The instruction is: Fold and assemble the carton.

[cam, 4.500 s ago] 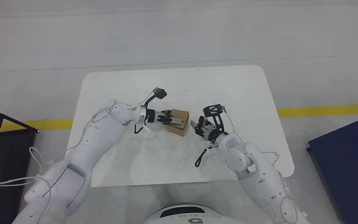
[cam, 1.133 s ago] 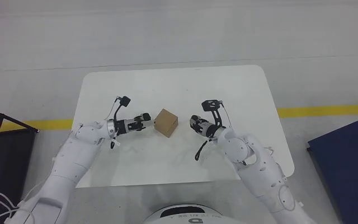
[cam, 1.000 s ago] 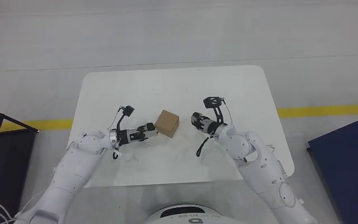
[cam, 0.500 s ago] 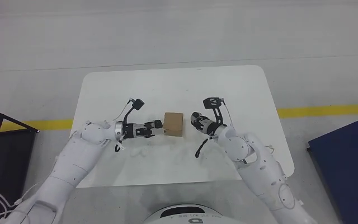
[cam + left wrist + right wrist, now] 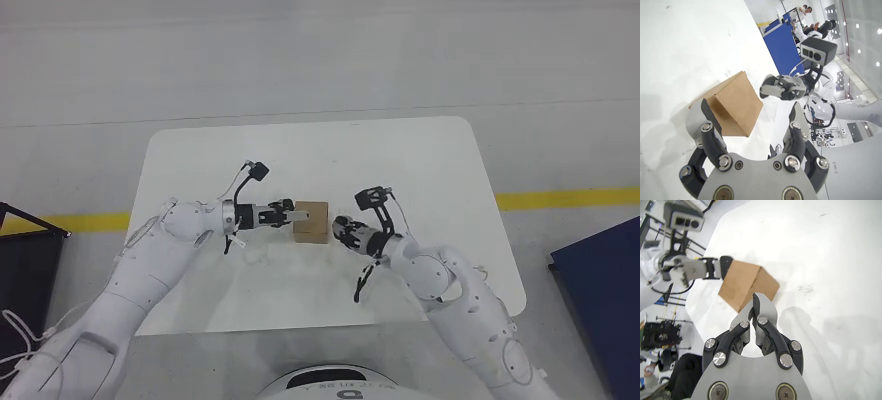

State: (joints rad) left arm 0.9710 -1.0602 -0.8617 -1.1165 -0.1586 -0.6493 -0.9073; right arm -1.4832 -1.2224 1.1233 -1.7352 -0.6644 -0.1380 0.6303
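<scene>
On table (image 5: 420, 160): 1 carton (image 5: 311, 221) | left end effector (image 5: 750, 106) apart | right end effector (image 5: 755, 298) together

Plain brown carton (image 5: 311, 222), white table (image 5: 420, 160)

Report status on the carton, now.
Left gripper open, one finger against the carton. Right gripper shut, tip at its opposite side. Carton folded into a box, on the table. Nothing blocking either gripper.
</scene>
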